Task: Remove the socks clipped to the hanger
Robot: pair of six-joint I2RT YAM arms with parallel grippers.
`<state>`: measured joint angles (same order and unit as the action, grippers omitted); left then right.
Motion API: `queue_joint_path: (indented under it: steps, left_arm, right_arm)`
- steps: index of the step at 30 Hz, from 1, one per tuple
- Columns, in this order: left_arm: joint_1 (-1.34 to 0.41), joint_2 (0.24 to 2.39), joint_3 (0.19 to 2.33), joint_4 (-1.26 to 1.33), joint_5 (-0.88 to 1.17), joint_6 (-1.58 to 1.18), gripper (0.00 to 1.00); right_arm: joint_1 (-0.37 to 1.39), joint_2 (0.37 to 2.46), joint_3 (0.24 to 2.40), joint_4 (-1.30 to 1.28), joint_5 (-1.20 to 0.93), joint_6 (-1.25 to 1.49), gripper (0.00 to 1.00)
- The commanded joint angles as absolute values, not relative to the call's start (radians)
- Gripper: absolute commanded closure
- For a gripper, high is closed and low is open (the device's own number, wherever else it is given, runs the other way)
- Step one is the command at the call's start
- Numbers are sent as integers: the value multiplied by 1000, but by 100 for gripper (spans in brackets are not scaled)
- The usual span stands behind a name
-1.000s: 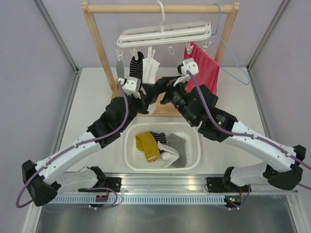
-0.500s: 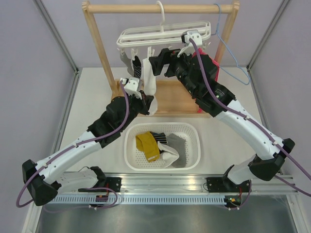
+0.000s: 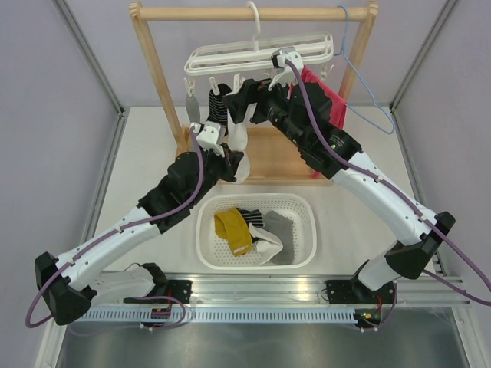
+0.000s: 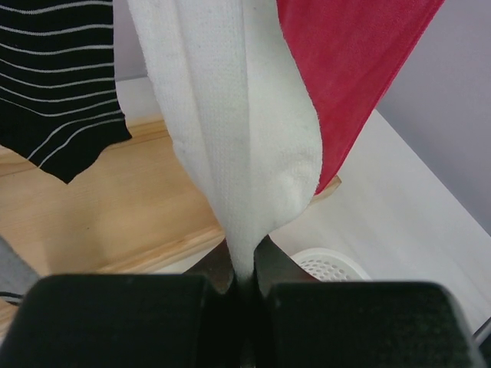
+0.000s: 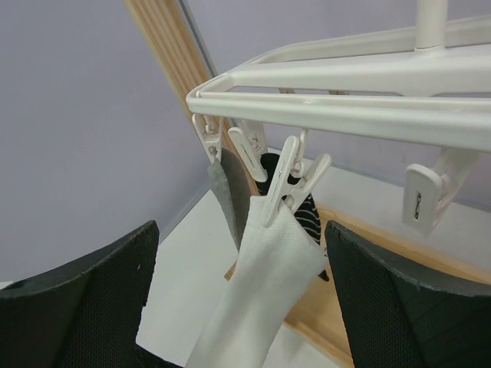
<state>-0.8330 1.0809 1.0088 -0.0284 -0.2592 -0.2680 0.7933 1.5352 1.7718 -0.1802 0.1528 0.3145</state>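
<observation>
Lilac walls enclose a white table (image 3: pixel 138 153) carrying a wooden rack (image 3: pixel 157 77), from whose rail the clip hanger (image 3: pixel 261 52) hangs. The left end effector (image 4: pixel 244 264) is clamped on the toe of the white sock (image 4: pixel 238 130), which hangs from its clip (image 5: pixel 288 180). The right end effector (image 5: pixel 239 230) is spread wide and empty, with that clip ahead between its fingers. Recommended: close squarely on the clip's levers, then draw the sock straight down, since a sideways tug would likely swing the hanger. The basket (image 3: pixel 202 238) on the near side contains a mustard sock (image 3: pixel 232 228), a striped sock (image 3: pixel 249 215), a cream sock (image 3: pixel 268 247) and a grey sock (image 3: pixel 285 230).
</observation>
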Motion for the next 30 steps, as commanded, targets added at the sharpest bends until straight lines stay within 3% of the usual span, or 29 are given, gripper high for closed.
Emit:
queue_joint_path:
  steps: [1,21,30]
  left_arm:
    - [-841,1081,1045,-58,-229,-287,98]
    - [-841,1054,1042,-58,-209,-298,98]
    - [-841,1042,1039,-66,-215,-295,98]
  right_arm:
    - [779,1565,1825,-155,129,331,8]
    - [716,1735,2002,-153,97,362,11]
    - [706,1761,2017,-153,115,368,44]
